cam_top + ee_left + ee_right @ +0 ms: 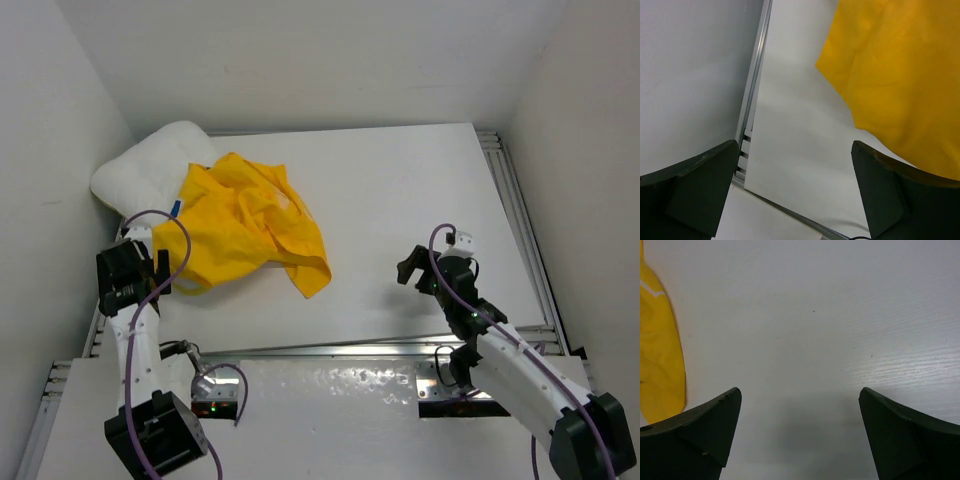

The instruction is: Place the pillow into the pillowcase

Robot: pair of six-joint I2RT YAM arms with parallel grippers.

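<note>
Pictured with left tool (795, 145) and right tool (800, 390) spread wide, empty, over counter (420, 200), pillowcase (245, 225) draped across pillow (150, 165).

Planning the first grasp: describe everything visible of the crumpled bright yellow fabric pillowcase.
The bright yellow thin fabric pillowcase lies crumpled and wrinkled in a loose heap on the far-left part of the white table. Its far side drapes over the puffy white pillow; one pointed corner trails toward the table's middle. A small blue spot shows at its left edge. The open left gripper sits beside its near-left edge, not gripping it.
</note>
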